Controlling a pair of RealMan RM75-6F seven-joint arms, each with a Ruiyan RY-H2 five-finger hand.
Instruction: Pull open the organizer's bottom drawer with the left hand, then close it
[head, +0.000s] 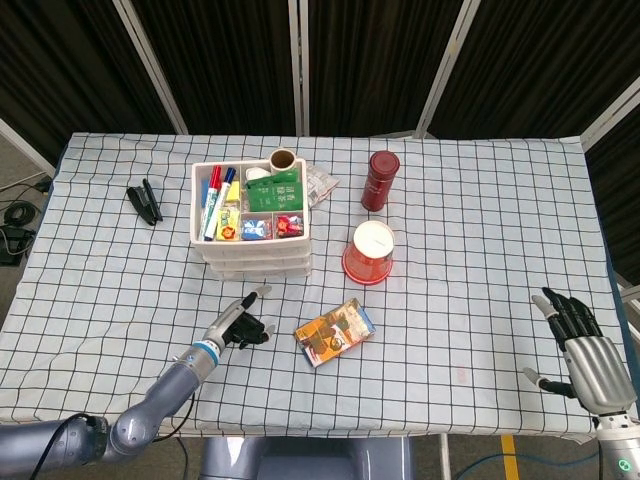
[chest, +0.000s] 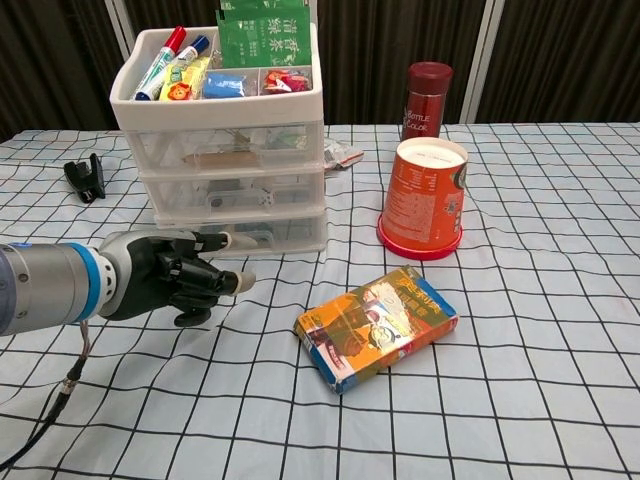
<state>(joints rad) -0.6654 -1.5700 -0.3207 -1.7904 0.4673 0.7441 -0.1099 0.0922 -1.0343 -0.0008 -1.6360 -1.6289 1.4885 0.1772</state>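
Gridded cloth (chest: 520, 400), translucent plastic organizer (chest: 225, 150), metallic left hand (chest: 170, 280).
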